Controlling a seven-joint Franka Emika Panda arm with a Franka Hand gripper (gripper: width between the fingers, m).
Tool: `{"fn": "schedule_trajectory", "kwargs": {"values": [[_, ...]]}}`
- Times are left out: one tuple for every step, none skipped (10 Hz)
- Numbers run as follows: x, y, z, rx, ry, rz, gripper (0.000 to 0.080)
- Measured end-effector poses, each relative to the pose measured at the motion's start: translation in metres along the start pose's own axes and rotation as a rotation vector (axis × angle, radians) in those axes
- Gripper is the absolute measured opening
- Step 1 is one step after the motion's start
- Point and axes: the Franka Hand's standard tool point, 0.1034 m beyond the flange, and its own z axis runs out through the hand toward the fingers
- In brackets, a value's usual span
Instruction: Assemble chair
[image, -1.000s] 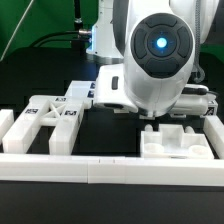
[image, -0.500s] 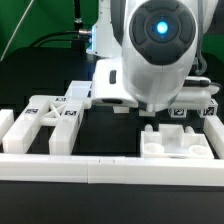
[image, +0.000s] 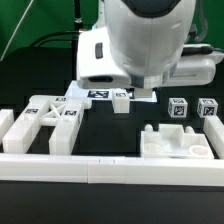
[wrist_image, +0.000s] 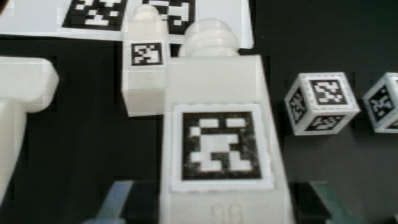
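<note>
My gripper (image: 121, 92) hangs over the middle of the table, shut on a long white chair piece (image: 121, 101) that is clear of the table. In the wrist view this piece (wrist_image: 217, 140) carries a black-and-white tag and runs out from between my gripper (wrist_image: 222, 207) fingers (wrist_image: 128, 200). A similar tagged piece (wrist_image: 146, 60) lies beyond it, beside the marker board (wrist_image: 125, 15). Two small tagged blocks (image: 178, 108) (image: 208, 108) stand at the exterior view's right. Cut-out frames (image: 45, 115) lie at its left.
A long white border rail (image: 110, 165) runs along the front. A chunky white part (image: 175, 142) sits just behind it on the exterior view's right, and a white block (image: 5, 126) at the far left. The marker board (image: 98, 95) lies behind the held piece.
The arm has risen and taken the held chair piece up with it. The two small blocks at the right, covered before, now show.
</note>
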Motion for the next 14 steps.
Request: {"fn": "schedule_trajectory", "kwargs": {"values": [[0.002, -0.002, -0.003, -0.005, 0.005, -0.003, 0.0285], [0.007, -0.002, -0.006, -0.005, 0.039, -0.003, 0.0285], [0.006, -0.001, -0.005, -0.004, 0.037, -0.002, 0.0285], [0.013, -0.001, -0.009, -0.006, 0.08, -0.003, 0.0285], [0.019, -0.002, -0.016, -0.009, 0.158, -0.003, 0.0285], [0.02, -0.003, -0.025, -0.011, 0.252, -0.002, 0.0285], [0.015, -0.006, -0.038, -0.011, 0.306, 0.001, 0.0285], [0.019, -0.01, -0.05, -0.013, 0.368, 0.006, 0.0285], [0.023, -0.013, -0.052, -0.016, 0.415, 0.01, 0.0285], [0.031, -0.01, -0.055, -0.016, 0.522, 0.014, 0.0285], [0.03, -0.01, -0.056, -0.018, 0.607, 0.015, 0.0285], [0.031, -0.009, -0.058, -0.022, 0.69, 0.016, 0.0285], [0.033, -0.008, -0.061, -0.023, 0.74, 0.017, 0.0285], [0.031, -0.007, -0.073, -0.025, 0.833, 0.018, 0.0285]]}}
